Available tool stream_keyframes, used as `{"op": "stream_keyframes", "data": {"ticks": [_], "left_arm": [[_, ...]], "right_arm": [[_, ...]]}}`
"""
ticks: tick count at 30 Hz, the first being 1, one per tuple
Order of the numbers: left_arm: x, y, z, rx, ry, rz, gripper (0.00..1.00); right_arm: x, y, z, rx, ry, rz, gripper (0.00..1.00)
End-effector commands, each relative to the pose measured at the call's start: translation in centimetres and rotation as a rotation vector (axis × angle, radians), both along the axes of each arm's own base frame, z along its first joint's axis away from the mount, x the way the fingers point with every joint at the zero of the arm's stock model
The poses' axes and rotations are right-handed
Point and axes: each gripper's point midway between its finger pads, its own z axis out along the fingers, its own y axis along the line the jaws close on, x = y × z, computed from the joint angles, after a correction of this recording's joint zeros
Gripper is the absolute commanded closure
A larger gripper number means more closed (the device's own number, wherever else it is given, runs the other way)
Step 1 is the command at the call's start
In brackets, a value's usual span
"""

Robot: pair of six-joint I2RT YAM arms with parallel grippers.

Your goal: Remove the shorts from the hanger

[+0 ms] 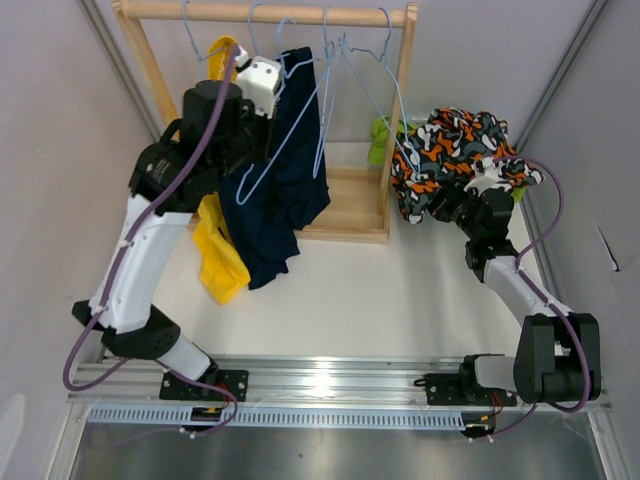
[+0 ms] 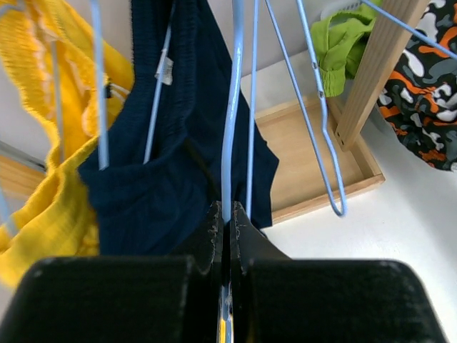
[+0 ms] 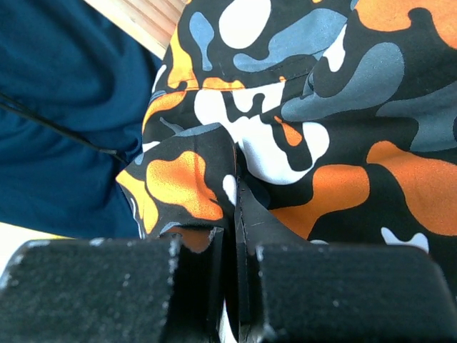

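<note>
My left gripper [image 1: 268, 98] is raised at the rack and shut on a light blue wire hanger [image 2: 230, 143]. The navy shorts [image 1: 280, 190] hang on a hanger just beyond it, and also show in the left wrist view [image 2: 164, 179]. The yellow shorts [image 1: 220, 255] hang to their left [image 2: 50, 143]. My right gripper [image 1: 462, 190] is shut on the orange-black-white patterned shorts [image 1: 455, 145], with fabric pinched between its jaws [image 3: 234, 207]. The lime green shorts [image 1: 380, 140] lie behind the rack's right post. The light blue shorts are out of view.
The wooden rack has a top rod [image 1: 265, 12], a right post [image 1: 398, 120] and a base tray [image 1: 350, 215]. Several bare blue hangers [image 1: 350, 90] hang from the rod. Grey walls close in on both sides.
</note>
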Motion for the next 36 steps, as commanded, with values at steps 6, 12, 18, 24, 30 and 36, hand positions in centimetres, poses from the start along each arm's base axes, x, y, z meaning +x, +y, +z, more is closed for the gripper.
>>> {"op": "stream_keyframes", "data": {"ticks": [6, 12, 18, 24, 30, 36], "left_arm": [[5.3, -2.3, 1.6, -0.102, -0.06, 0.043, 1.0], [8.1, -2.3, 2.9, -0.177, -0.112, 0.09, 1.0], [9.9, -2.3, 3.0, -0.217, -0.128, 0.097, 1.0], [12.7, -3.3, 1.2, -0.243, -0.096, 0.08, 1.0], [14.8, -4.7, -1.5, -0.252, -0.037, 0.059, 0.99], [14.8, -4.7, -3.6, -0.231, 0.022, 0.071, 0.87]], "right_arm": [[-1.2, 0.1, 1.5, -0.026, -0.078, 0.014, 0.96], [-2.1, 0.4, 0.8, -0.03, -0.074, 0.035, 0.96], [-2.3, 0.3, 0.0, -0.045, -0.062, 0.037, 0.97], [-2.3, 0.4, -0.6, -0.043, -0.056, 0.046, 0.97], [-2.6, 0.5, -1.4, -0.046, -0.043, 0.05, 0.98], [-2.8, 0.5, -1.6, -0.045, -0.038, 0.053, 0.98]]}}
